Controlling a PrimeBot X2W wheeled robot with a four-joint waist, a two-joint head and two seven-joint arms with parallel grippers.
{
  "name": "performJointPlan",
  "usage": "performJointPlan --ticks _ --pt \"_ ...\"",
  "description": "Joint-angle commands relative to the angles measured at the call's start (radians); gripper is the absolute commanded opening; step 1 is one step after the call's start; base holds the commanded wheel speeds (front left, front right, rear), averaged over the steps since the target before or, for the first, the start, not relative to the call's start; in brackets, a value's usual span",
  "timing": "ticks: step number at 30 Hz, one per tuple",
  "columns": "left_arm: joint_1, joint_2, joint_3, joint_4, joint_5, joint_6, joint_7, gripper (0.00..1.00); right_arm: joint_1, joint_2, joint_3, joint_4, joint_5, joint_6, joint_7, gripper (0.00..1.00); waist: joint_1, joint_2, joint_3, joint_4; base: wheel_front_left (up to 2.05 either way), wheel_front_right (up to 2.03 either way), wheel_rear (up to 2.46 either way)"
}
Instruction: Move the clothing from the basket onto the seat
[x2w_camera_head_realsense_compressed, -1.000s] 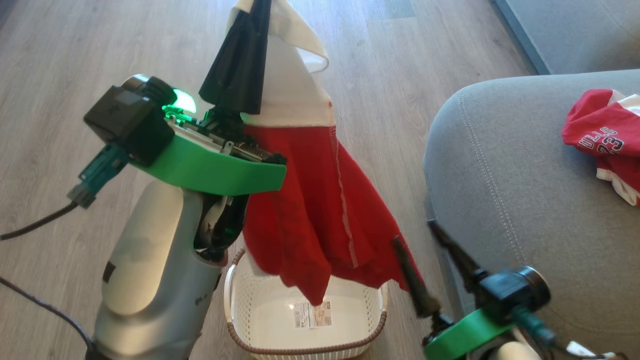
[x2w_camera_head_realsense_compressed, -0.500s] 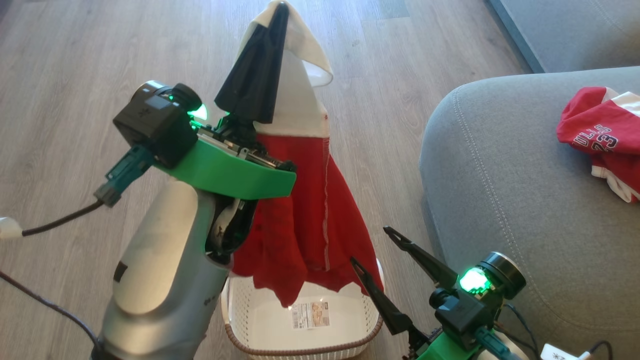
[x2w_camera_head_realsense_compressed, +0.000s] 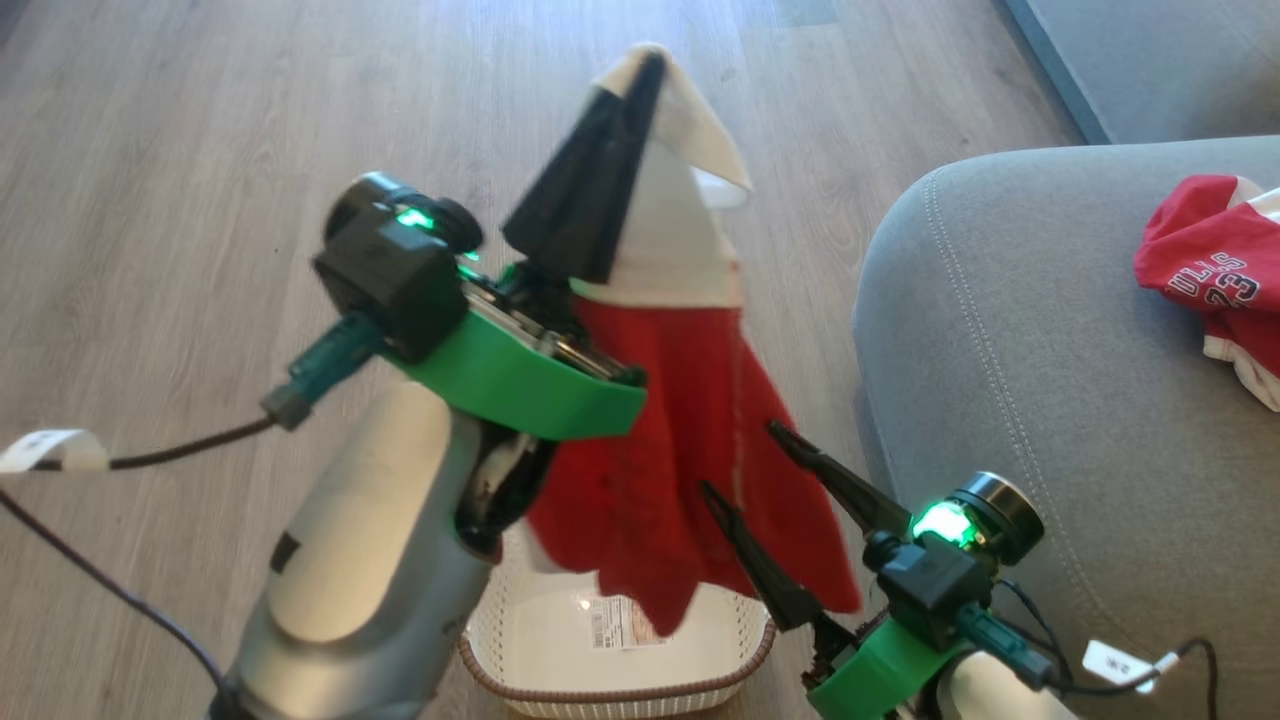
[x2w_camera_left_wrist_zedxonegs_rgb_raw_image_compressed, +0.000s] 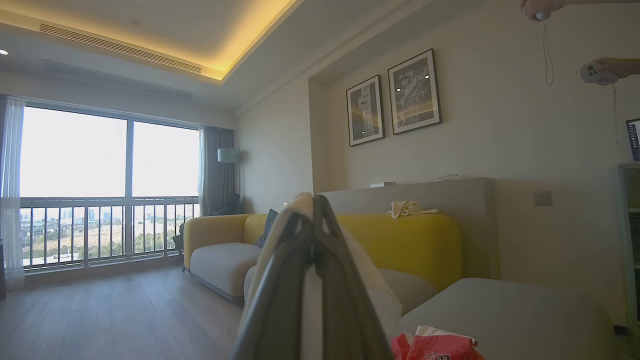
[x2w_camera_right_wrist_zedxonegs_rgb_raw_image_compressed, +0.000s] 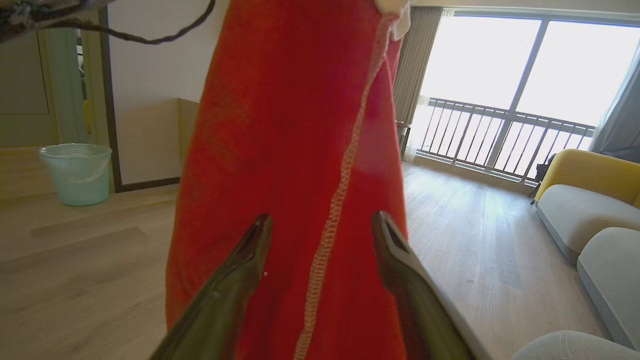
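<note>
left gripper (x2w_camera_head_realsense_compressed: 640, 75) pinching garment (x2w_camera_head_realsense_compressed: 690, 430) by its white end, now nearer seat (x2w_camera_head_realsense_compressed: 1000, 350); hem above basket (x2w_camera_head_realsense_compressed: 620, 690) | right gripper (x2w_camera_head_realsense_compressed: 740, 459), jaws apart, has risen to the red cloth | jersey (x2w_camera_head_realsense_compressed: 1200, 270) already on seat; right grip looks close

There are two red garments: one hanging garment (x2w_camera_head_realsense_compressed: 690, 440) with a white panel, one jersey (x2w_camera_head_realsense_compressed: 1210, 280) numbered 23. One cream basket (x2w_camera_head_realsense_compressed: 620, 690). One grey seat (x2w_camera_head_realsense_compressed: 1020, 330). Two grippers: the left gripper (x2w_camera_head_realsense_compressed: 648, 65), the right gripper (x2w_camera_head_realsense_compressed: 740, 460). Two framed pictures: a narrower picture (x2w_camera_left_wrist_zedxonegs_rgb_raw_image_compressed: 364, 110), a wider picture (x2w_camera_left_wrist_zedxonegs_rgb_raw_image_compressed: 414, 91). One pale green bin (x2w_camera_right_wrist_zedxonegs_rgb_raw_image_compressed: 76, 172).
</note>
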Motion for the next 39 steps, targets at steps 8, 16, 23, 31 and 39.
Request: performJointPlan --ticks 8,16,23,31,39 --pt "-0.058 0.011 -0.038 -0.049 0.005 -0.010 -0.005 0.00 -0.106 -0.015 0.024 0.033 0.032 0.007 -0.006 1.00 0.0001 0.0000 0.005 0.014 0.00 0.00 0.00" --pt "-0.061 0.011 -0.139 -0.074 -0.013 -0.016 -0.005 0.00 -0.149 0.025 0.034 0.142 0.028 0.007 -0.006 1.00 0.0001 0.0000 0.010 0.019 0.00 0.00 0.00" --pt "-0.078 0.011 -0.230 -0.089 -0.036 -0.027 -0.005 0.00 -0.199 0.071 0.044 0.266 -0.074 0.007 -0.002 1.00 0.0001 0.0000 0.009 0.025 0.00 0.00 0.00" --pt "-0.093 0.011 -0.272 -0.108 -0.055 -0.022 -0.005 0.00 -0.243 0.115 0.086 0.357 -0.066 0.007 -0.006 0.74 0.0001 0.0000 0.005 0.037 0.00 0.00 0.00" --pt "-0.086 0.011 -0.265 -0.106 -0.064 -0.015 -0.005 0.00 -0.250 0.136 0.059 0.343 0.044 0.007 -0.006 0.00 0.0001 0.0000 0.004 0.055 0.00 0.00 0.00"
